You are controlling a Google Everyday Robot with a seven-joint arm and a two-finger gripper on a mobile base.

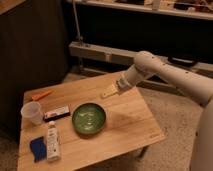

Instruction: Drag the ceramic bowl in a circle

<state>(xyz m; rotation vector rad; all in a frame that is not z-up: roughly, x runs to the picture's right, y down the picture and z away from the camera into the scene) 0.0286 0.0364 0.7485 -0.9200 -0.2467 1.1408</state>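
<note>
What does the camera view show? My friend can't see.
The open gripper of a white robot arm hangs over a wooden table, apart from the round glossy green ceramic bowl. A translucent plastic cup stands farther left.

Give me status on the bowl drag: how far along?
Done: nothing that shows; the ceramic bowl sits on the wooden table, untouched. In hand: the gripper hangs open over the table's far side, up and right of the bowl, holding nothing. Left: come down to the bowl, make contact, drag it through the whole circle.
</note>
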